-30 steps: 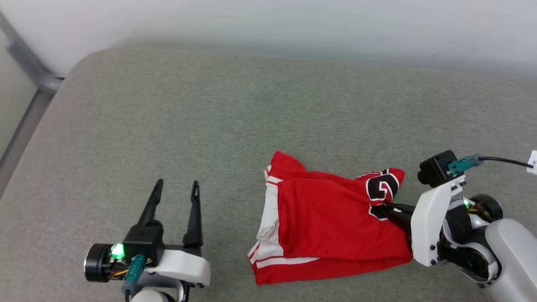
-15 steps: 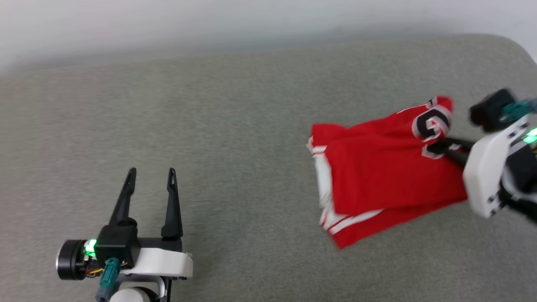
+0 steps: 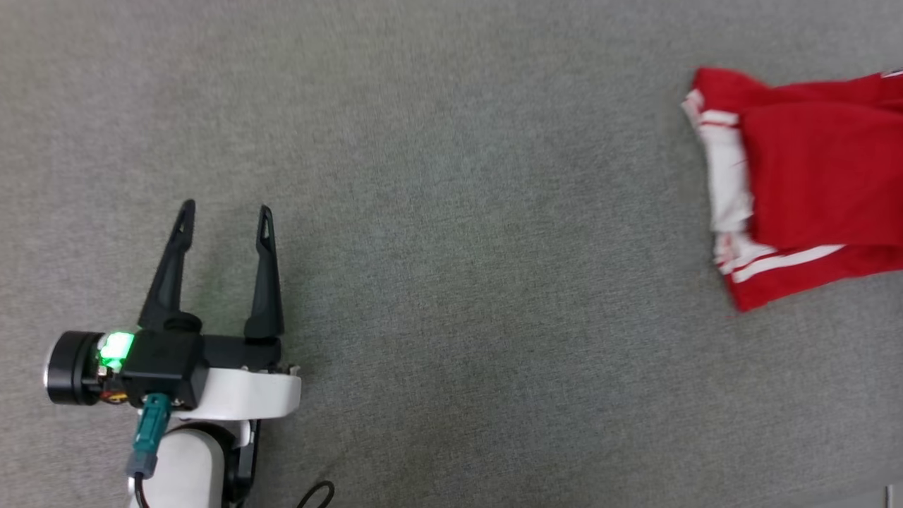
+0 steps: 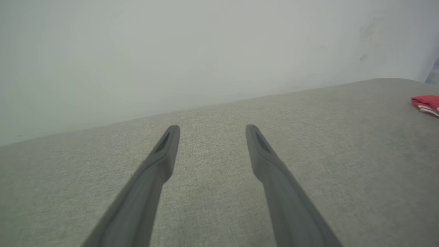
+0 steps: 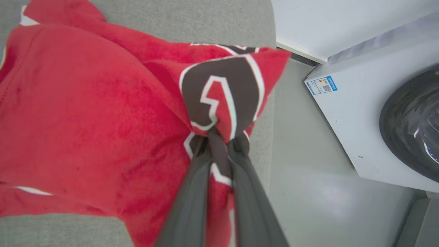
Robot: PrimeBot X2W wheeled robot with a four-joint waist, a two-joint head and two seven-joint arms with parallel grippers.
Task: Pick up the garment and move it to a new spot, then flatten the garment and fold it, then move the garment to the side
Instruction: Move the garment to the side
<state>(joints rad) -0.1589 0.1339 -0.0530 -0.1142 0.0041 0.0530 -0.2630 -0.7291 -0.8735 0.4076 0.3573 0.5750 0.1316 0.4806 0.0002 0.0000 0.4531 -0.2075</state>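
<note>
Grey cushion [image 3: 451,212] against a pale wall [image 4: 205,51]; a washer [image 5: 370,113] stands on the floor [image 5: 308,188] past the cushion's right end.

Garment [image 3: 811,176]: far right in your head view, cut by the frame edge, lying in layers with the white sleeve trim at its left. From the left wrist it is a red scrap [image 4: 427,103] well away.

Right gripper [image 5: 223,137]: clenched on a bunched pinch of garment at the black-and-white lettering. The pinched end sits near the cushion's right edge.

Left gripper [image 3: 226,208]: released, jaws wide, nothing between them, low over bare cushion at lower left.

Step in hand, as you should read it: moving the garment to the side. It looks folded over already (roughly; creases are hard to judge), so flattening and folding seem done.

Next move calls for you to set the pinched end down with all cloth on the cushion, not over the edge. Then release and back the fingers straight out, so the top layer doesn't drag.
</note>
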